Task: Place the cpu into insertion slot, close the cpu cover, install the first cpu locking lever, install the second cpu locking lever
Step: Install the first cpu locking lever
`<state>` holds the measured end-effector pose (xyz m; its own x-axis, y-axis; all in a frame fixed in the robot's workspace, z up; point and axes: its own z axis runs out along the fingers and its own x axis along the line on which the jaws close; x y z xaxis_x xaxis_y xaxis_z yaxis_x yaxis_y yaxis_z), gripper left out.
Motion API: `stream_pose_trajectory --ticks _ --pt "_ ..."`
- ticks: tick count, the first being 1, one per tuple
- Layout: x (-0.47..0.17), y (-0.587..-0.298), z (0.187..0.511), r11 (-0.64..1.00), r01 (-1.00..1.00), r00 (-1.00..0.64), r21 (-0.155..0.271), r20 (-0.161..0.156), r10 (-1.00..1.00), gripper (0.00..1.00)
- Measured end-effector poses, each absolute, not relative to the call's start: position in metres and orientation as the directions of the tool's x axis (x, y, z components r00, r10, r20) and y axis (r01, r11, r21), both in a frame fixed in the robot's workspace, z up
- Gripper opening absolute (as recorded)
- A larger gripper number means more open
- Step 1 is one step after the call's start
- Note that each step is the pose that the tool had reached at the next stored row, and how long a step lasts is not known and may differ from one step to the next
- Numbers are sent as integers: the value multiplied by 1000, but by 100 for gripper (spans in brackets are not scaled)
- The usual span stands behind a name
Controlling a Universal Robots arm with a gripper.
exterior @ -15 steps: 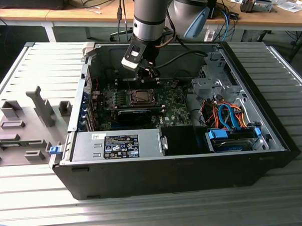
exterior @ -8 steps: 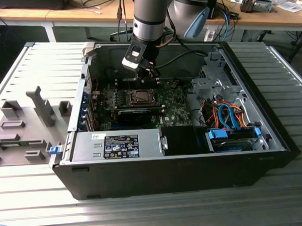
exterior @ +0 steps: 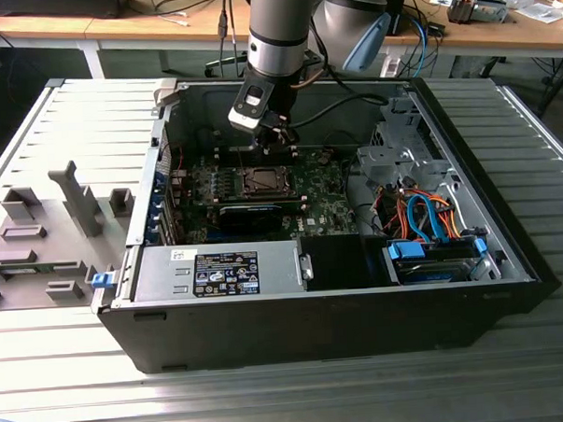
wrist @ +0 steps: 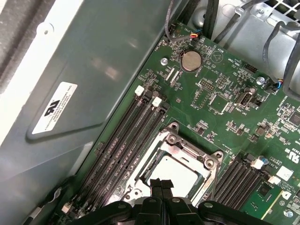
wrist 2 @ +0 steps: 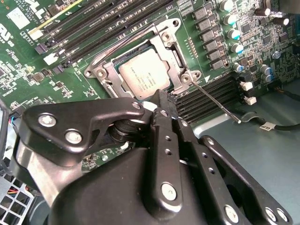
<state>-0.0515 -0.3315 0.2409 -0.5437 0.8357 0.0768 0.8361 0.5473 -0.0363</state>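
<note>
Silver-grey, the cpu [wrist 2: 140,77] lies flat on the green board [wrist 2: 61,70], framed by the cpu cover [wrist 2: 166,40]. The end effector [wrist: 161,183] hovers just above, fingers pressed together on nothing. One thin wire lever [wrist 2: 213,99] juts out (springy steel, I'd guess), best pushed near its free end.
</note>
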Motion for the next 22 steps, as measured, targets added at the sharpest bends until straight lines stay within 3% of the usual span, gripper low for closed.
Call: stream_pose_trajectory --ticks 22 --pt "-52 -332 241 587 809 -584 -36 77 808 11"
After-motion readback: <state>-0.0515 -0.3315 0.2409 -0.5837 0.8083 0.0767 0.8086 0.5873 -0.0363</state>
